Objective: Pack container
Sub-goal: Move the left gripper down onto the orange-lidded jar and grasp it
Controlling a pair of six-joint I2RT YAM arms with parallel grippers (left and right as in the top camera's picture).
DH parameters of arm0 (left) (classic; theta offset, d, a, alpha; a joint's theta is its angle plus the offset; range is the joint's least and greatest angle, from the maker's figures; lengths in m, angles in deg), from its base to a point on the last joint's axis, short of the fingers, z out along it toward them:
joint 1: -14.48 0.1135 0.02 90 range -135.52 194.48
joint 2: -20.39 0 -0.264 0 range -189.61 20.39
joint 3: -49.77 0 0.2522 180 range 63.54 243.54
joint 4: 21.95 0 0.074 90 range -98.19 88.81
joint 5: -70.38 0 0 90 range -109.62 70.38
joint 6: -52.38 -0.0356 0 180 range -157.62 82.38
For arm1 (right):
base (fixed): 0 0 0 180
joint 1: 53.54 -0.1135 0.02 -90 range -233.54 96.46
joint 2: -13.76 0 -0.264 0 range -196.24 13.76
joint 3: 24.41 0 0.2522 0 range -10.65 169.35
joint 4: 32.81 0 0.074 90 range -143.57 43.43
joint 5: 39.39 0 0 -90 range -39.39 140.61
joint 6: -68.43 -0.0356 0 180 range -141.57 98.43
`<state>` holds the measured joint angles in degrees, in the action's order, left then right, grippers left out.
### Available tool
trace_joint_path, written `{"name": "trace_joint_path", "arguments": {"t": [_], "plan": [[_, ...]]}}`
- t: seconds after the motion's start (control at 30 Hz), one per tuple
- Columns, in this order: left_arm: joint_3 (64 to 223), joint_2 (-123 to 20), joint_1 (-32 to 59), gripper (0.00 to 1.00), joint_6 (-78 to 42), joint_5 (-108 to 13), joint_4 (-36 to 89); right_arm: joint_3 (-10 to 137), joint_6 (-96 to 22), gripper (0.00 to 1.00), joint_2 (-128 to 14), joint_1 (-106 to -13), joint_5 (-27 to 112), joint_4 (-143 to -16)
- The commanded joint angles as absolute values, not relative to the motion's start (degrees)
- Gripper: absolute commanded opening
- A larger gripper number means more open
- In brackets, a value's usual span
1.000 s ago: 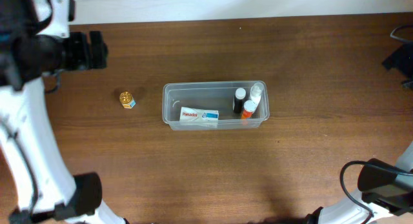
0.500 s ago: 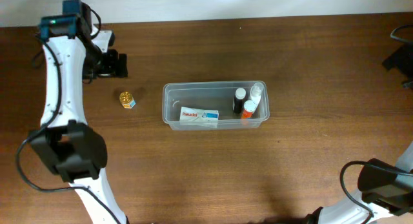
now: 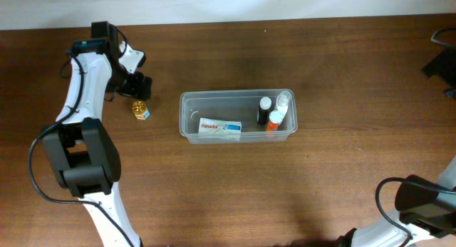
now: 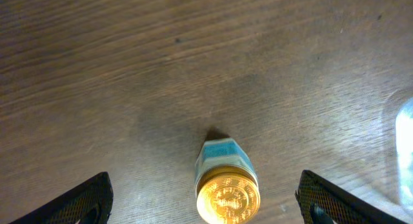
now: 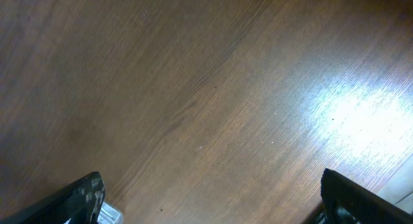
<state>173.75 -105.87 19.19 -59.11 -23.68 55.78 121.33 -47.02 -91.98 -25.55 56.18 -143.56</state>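
The clear container (image 3: 187,117) stands mid-table and holds a white Panadol box (image 3: 219,127) and three small bottles (image 3: 273,112). A small jar with a gold lid (image 3: 140,109) lies on the table left of the container. My left gripper (image 3: 140,87) is just behind the jar. In the left wrist view it is open (image 4: 203,204), with the jar (image 4: 227,188) between its spread fingers (image 4: 84,199) and not gripped. The container's edge (image 4: 403,146) shows at the right. My right gripper (image 5: 216,204) is open and empty over bare wood.
The table is dark brown wood with a white wall along its far edge. Parts of the right arm (image 3: 420,198) sit at the bottom right. A dark object (image 3: 440,62) is at the right edge. A small pale corner (image 5: 110,215) shows beside the right gripper's left finger.
My left arm has swung in from the far left towards the gold-lidded jar and now hovers right by it. The jar, the container and its contents have not moved.
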Motion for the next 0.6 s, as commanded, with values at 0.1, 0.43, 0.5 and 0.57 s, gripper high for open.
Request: {"name": "trace_joint_path", "arguments": {"t": [0.1, 0.43, 0.5, 0.57], "plan": [[167.15, -106.70, 18.47, 0.91, -66.09, -24.13, 52.11, 121.24, -46.91, 0.98, -91.54, -25.40, 56.90, -143.87], [159.70, -106.70, 18.49, 0.92, -70.55, -24.68, 47.95, 121.24, -46.91, 0.98, -91.54, -25.40, 56.90, -143.87], [159.32, -106.70, 18.49, 0.92, -70.68, -24.73, 47.30, 121.24, -46.91, 0.98, -91.54, -25.40, 56.90, -143.87], [159.24, -106.70, 18.49, 0.91, -70.66, -24.73, 46.97, 121.24, -46.91, 0.98, -91.54, -25.40, 56.90, -143.87]]}}
